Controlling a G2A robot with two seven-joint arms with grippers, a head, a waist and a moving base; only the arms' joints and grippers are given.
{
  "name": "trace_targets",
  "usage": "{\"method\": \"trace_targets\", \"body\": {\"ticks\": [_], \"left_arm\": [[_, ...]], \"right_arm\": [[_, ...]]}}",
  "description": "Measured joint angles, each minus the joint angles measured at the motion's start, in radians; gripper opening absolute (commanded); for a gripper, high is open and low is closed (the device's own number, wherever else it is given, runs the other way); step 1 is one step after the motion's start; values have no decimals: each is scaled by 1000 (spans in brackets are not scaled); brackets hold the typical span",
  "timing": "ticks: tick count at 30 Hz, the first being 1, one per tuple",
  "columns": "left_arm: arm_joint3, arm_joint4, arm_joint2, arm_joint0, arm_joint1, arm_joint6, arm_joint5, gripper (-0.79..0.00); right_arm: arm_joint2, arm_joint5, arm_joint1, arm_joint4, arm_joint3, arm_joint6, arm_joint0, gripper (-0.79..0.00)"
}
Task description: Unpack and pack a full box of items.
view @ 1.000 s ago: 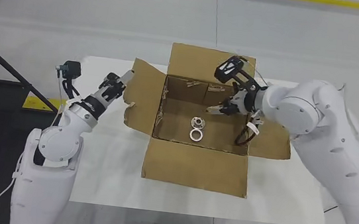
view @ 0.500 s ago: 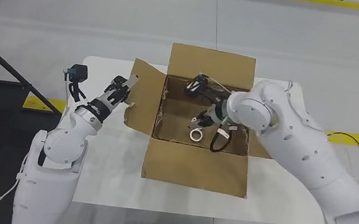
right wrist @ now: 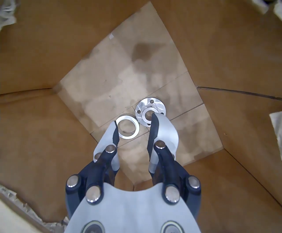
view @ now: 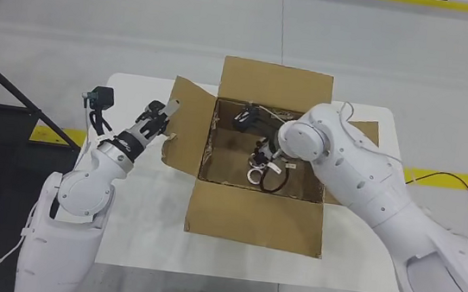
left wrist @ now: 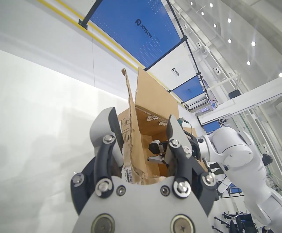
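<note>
Right wrist view, low centre: right gripper point(right wrist: 134, 120) inside the cardboard box point(right wrist: 44, 132), jaws spread, gripping nothing. Just past its tips, on the box floor mid-frame: plain metal ring point(right wrist: 127, 136), with a holed flange point(right wrist: 142, 106) just beside it. Top view: box stands centre frame on white table point(view: 147, 223). Centre left: left gripper point(view: 161, 116) straddles the box's side flap point(view: 185, 132), jaws spread either side of it.
</note>
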Motion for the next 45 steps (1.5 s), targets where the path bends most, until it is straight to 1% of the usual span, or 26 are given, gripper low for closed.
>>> {"method": "trace_targets", "body": {"ticks": [4, 6, 12, 16, 21, 23, 30, 31, 33, 38, 41, 45], "left_arm": [[0, 0, 4, -1, 3, 2, 2, -409], [1, 0, 5, -2, 4, 2, 4, -419], [2, -2, 8, -3, 8, 4, 7, -453], [2, -2, 8, -2, 11, 6, 6, -520], [0, -5, 5, 2, 15, 9, 9, -566], [0, -6, 5, 4, 16, 11, 10, -613], [-6, -9, 5, 17, 20, 20, 11, -622], [-6, -9, 5, 19, 21, 21, 11, -631], [-8, -10, 5, 23, 22, 24, 11, -693], [-13, -12, 7, 29, 25, 27, 13, -705], [-16, -14, 9, 33, 26, 30, 13, -785], [-20, -16, 12, 38, 28, 33, 14, -785]], "right_arm": [[-18, -1, -36, 1, 69, 7, 9, -416], [-24, -3, -53, 2, 108, 9, 14, -394], [-34, -29, -97, 9, 199, 3, 20, -394], [-38, -41, -123, 9, 251, 3, 26, -400], [-39, -50, -153, 6, 308, 6, 35, -400], [-40, -54, -163, 3, 325, 9, 39, -403], [-39, -82, -198, 0, 384, 14, 47, -403], [-39, -85, -202, -1, 392, 14, 47, -400], [-39, -92, -211, -3, 411, 14, 48, -400], [-37, -102, -231, -10, 456, 10, 50, -397], [-35, -112, -242, -12, 479, 3, 49, -397], [-31, -127, -255, -16, 505, -3, 48, -400]]}}
